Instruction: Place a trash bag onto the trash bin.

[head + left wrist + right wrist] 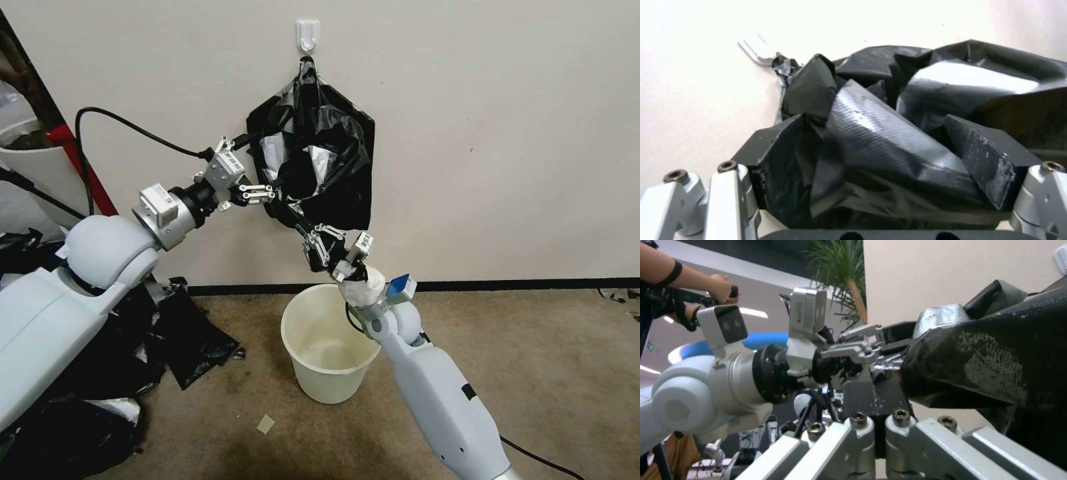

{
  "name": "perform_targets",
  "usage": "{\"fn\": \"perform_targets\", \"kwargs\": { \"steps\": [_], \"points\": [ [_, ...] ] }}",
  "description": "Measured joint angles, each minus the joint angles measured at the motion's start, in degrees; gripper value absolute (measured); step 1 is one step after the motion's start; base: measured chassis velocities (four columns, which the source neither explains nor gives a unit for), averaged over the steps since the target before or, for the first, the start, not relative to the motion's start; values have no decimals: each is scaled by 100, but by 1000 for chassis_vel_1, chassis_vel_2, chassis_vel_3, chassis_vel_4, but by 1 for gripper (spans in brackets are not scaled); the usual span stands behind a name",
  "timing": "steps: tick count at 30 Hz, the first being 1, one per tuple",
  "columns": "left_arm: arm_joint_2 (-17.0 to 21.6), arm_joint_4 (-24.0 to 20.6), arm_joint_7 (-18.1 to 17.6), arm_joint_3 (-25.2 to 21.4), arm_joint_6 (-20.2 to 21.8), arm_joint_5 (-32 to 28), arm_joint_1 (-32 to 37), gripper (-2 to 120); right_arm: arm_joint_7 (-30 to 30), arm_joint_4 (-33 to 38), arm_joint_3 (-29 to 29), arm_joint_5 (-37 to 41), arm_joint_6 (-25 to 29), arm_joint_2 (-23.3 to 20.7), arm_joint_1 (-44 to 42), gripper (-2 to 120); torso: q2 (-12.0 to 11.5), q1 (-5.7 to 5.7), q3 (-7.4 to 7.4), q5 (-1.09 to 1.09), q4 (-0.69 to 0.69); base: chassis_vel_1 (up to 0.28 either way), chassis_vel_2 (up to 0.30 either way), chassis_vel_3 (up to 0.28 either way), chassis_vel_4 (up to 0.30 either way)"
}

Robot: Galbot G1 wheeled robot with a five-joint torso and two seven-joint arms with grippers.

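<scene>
Bag hung from a white hook on the far wall, black and glossy with silvery folds, its body puffed out and crumpled. A flat black pack sat behind it against the wall, but where one ended and the other began could not be told.

Left gripper reached in from the left at mid-height of the bag and was closing on a fold at the bag's left edge. In the left wrist view the black pads stood on either side of a thick twisted fold of the bag, plastic bunched between them, with the hook at the wall beyond.

Right gripper came up from below, right of centre, and was closed on the bag's lower left corner. Right wrist view showed a taut stretch of the bag running out from its own fingers, with the left gripper farther off, at the plastic.

Bin stood upright on the carpet directly under the bag, near the wall, cream-white, with nothing visible inside. The right arm crossed just over its right rim. Bag and bin were apart, no contact.

Heap of black plastic scraps lay on the floor to the left of the bin.
</scene>
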Motion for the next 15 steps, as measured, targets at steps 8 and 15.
{"fn": "perform_targets", "kwargs": {
  "steps": [8, 15],
  "points": [
    [43, 96, 405, 58, 148, 212, -142, 83, 6, -49, -7, -30, -6, 50, 14, 0, 0, 0, 0, 0, 0, 0, 0, 0, 0],
    [-71, 169, 507, -59, 151, 319, -31, 64, 20, -83, 16, -29, -8, 42, 46, 0, 0, 0, 0, 0, 0, 0, 0, 0, 0]
  ]
}}
